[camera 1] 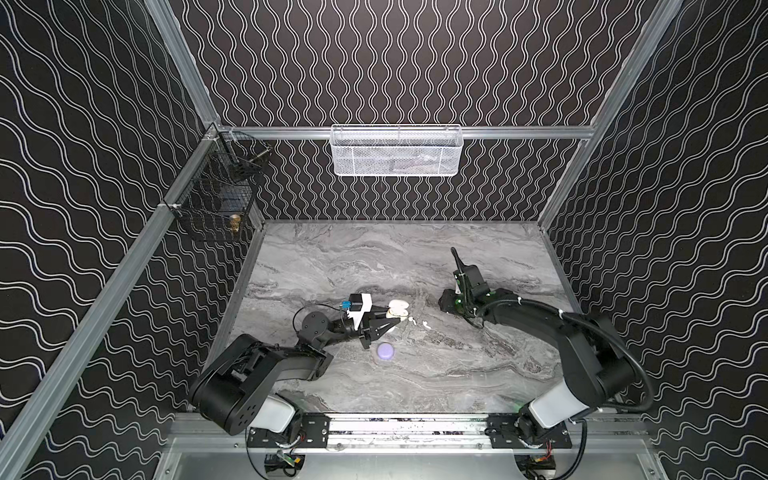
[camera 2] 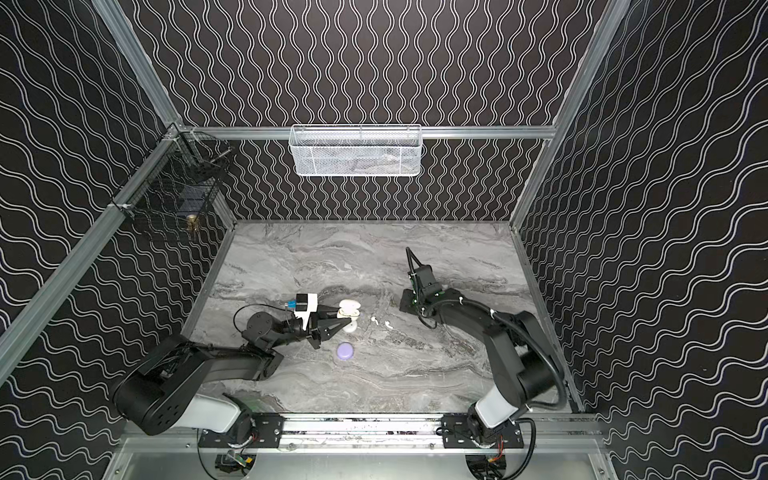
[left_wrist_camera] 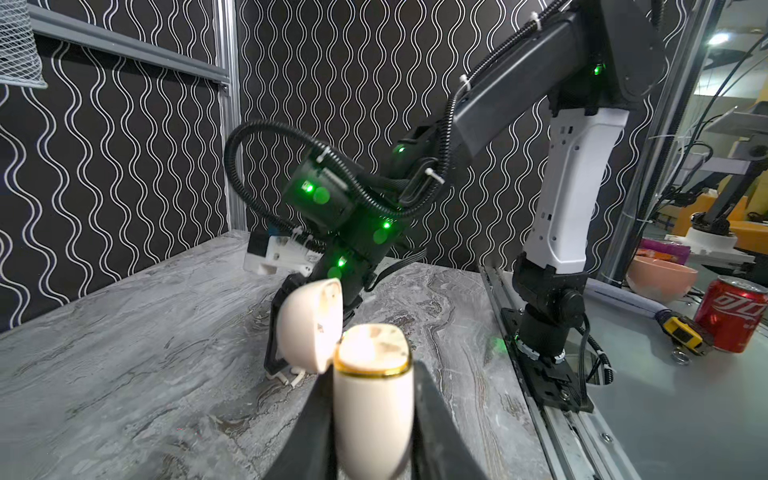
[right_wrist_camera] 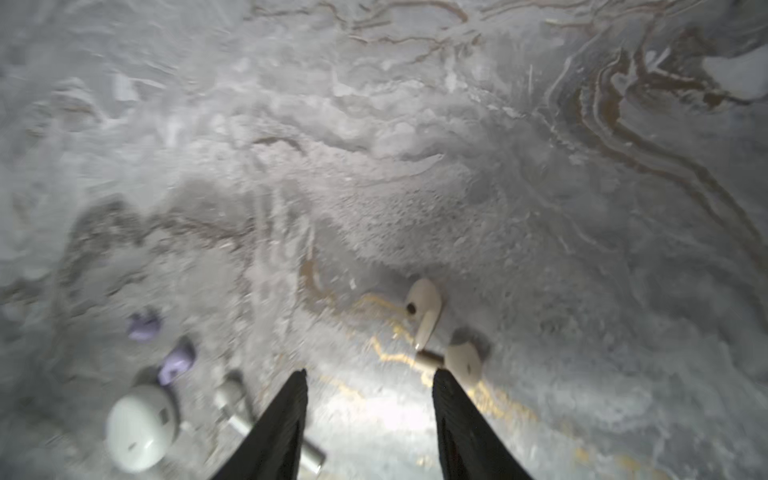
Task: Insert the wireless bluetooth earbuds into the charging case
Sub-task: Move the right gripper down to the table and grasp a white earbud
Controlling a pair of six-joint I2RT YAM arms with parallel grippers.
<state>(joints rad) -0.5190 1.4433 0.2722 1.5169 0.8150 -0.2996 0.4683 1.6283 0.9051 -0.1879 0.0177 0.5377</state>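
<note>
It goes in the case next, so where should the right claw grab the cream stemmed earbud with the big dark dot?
Grip the cream stemmed earbud across its narrow stem, just below the bulb, coming straight down from above. It lies flat on the grey marble table, so only its sides are free, and the rounded bulb would likely slip. The right claw stands open nearby.

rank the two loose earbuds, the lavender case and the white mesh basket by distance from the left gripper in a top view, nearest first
1. Nearer earbud, on the table just right of the left gripper.
2. Second earbud, further right, and lavender case, toward the front edge: too close to call.
3. White mesh basket, up on the back wall.
</note>
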